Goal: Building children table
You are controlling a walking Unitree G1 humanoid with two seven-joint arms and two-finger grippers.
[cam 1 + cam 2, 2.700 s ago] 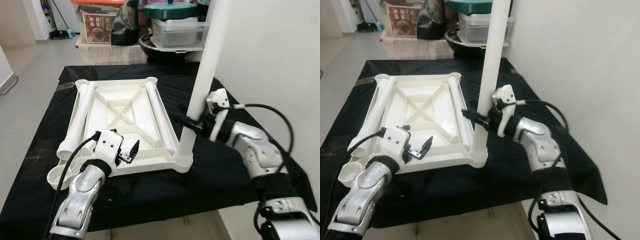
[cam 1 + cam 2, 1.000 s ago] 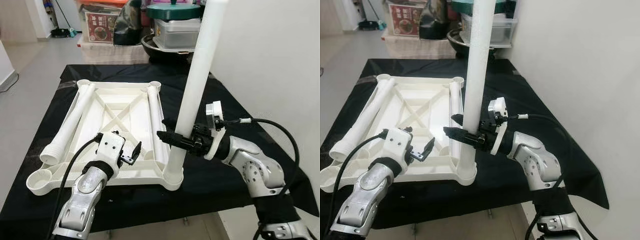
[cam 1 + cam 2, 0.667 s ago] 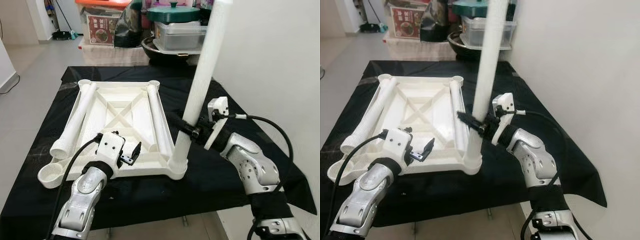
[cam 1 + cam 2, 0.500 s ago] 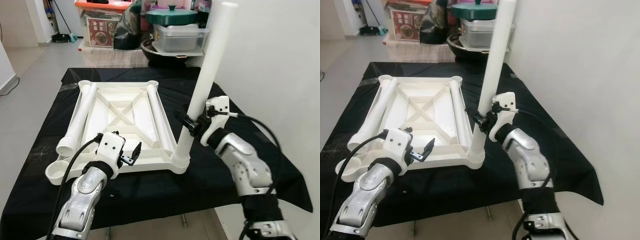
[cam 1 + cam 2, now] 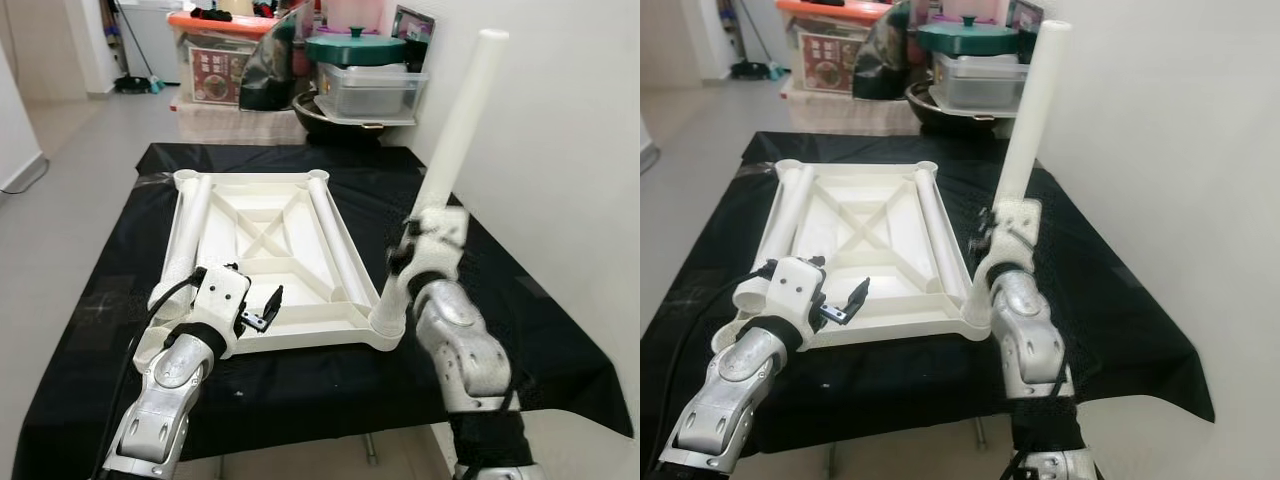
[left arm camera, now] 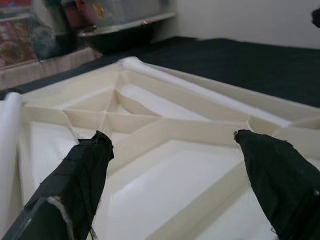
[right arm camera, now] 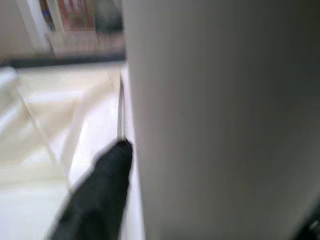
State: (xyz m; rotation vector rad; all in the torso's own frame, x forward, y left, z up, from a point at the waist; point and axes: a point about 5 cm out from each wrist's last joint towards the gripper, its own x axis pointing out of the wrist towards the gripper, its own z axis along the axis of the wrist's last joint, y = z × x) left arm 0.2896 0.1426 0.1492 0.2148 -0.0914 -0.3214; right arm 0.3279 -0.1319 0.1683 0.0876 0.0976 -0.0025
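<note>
A white children's tabletop (image 5: pixel 265 235) lies upside down on a black-draped table (image 5: pixel 520 330). One white table leg (image 5: pixel 450 140) stands in its near right corner socket (image 5: pixel 387 325), leaning away to the right. My right gripper (image 5: pixel 398 258) is shut on this leg low down; in the right wrist view the leg (image 7: pixel 225 120) has a black finger (image 7: pixel 100 195) beside it. Two more legs (image 5: pixel 188 235) (image 5: pixel 338 245) lie along the tabletop's sides. My left gripper (image 5: pixel 264 306) hovers open over the near edge, and its fingertips (image 6: pixel 95 150) frame the ribbed underside (image 6: pixel 165 130).
Behind the table stand storage boxes (image 5: pixel 215 70), a clear tub with a green-lidded pot (image 5: pixel 365 75) and a dark pan (image 5: pixel 330 110). A white wall (image 5: pixel 570 150) runs close along the right. Open floor (image 5: pixel 70 170) lies to the left.
The camera has shifted. My right forearm has swung from the right side round to the near side of the standing leg, still holding it. The left arm has not moved.
</note>
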